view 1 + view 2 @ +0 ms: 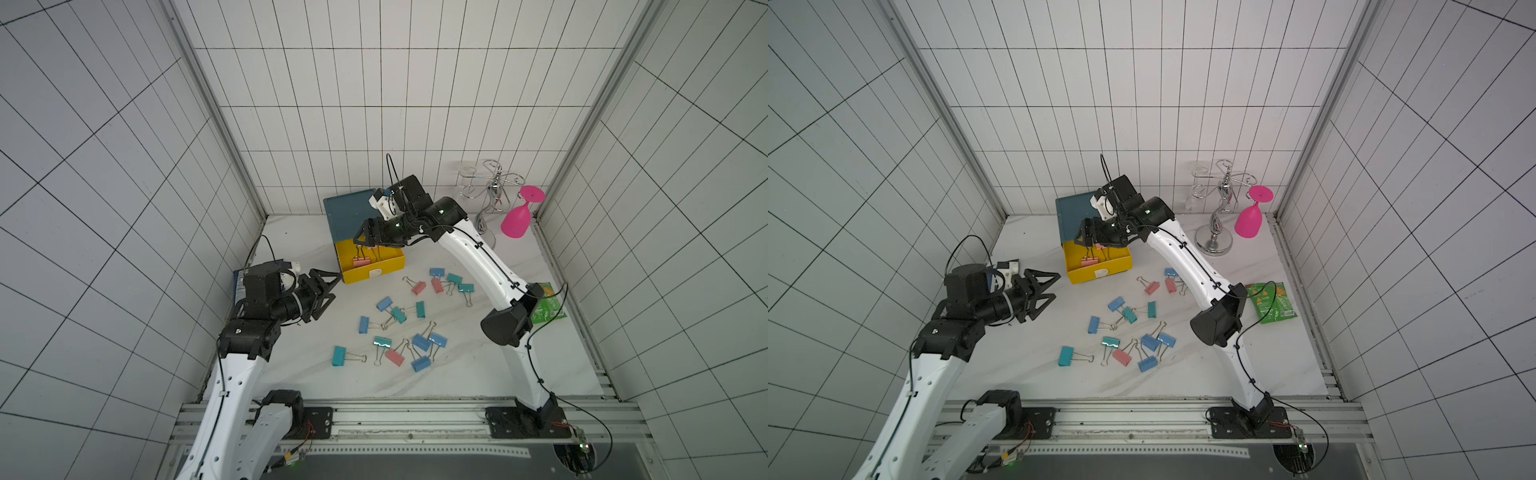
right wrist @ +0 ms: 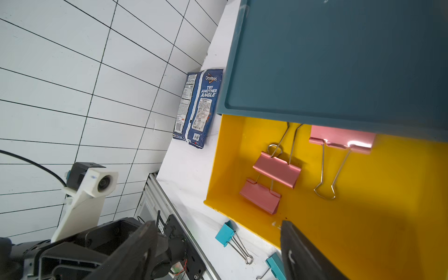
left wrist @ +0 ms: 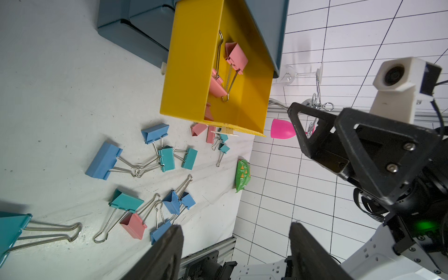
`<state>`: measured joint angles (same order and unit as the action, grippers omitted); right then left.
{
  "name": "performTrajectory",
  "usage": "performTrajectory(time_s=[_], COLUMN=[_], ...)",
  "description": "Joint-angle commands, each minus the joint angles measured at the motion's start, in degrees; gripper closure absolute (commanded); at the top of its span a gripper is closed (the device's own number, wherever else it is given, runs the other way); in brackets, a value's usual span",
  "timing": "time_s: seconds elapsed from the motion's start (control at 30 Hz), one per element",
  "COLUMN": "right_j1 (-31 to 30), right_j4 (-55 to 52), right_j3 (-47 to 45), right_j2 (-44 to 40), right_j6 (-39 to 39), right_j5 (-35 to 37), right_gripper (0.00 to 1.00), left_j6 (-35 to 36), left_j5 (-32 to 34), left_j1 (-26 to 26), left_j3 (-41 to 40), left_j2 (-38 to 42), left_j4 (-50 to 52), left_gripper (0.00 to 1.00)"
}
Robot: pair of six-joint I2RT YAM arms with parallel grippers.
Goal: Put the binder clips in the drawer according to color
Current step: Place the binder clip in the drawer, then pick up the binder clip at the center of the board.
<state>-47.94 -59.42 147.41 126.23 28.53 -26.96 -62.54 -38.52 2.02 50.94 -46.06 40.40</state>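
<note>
The right gripper (image 1: 362, 237) hangs over the pulled-out yellow drawer (image 1: 374, 272), jaws spread wide, holding nothing. Three pink binder clips (image 2: 276, 169) lie inside it. The left gripper (image 1: 332, 286) hovers just beside the drawer, only part open and empty. Pink, blue and teal loose clips (image 1: 422, 341) lie scattered on the tabletop (image 1: 457, 382).

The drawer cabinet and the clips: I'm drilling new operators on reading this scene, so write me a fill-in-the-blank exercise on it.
1. The one drawer pulled out of the cabinet is coloured ____.
2. The binder clips lying inside it are all ____.
3. The right gripper hangs over it with its jaws ____ and empty.
4. The snack packet beside the right arm's elbow is ____.
Missing words: yellow; pink; open; green.
</note>
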Motion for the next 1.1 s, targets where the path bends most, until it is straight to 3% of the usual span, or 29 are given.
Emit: performTrajectory(time_s=[0.0, 0.37, 0.5, 0.77, 1.07], right_j1=[0.81, 2.84, 2.86, 2.26, 0.24], right_j4=[0.89, 1.05, 3.24, 10.10, 11.81], right_j3=[-2.43, -35.03, -48.19, -72.66, -86.70], right_j2=[-4.13, -25.12, -31.30, -41.73, -46.65], right_j6=[-0.42, -6.60, -5.85, 1.03, 6.81], right_j5=[0.07, 10.85, 11.92, 12.57, 13.16], right_gripper=[0.20, 0.25, 0.27, 0.31, 0.32], left_j6=[3.10, 14.07, 17.08, 14.53, 13.87], left_j5=[1.23, 8.07, 13.41, 26.68, 34.37], left_j1=[-0.27, 2.17, 9.27, 29.01, 42.10], left_j3=[2.10, 3.77, 3.28, -1.72, -7.27], left_j2=[-0.35, -1.49, -3.32, -3.01, -4.56], left_j4=[3.10, 15.00, 19.38, 21.47, 15.77], left_gripper=[0.27, 0.27, 0.28, 0.28, 0.26])
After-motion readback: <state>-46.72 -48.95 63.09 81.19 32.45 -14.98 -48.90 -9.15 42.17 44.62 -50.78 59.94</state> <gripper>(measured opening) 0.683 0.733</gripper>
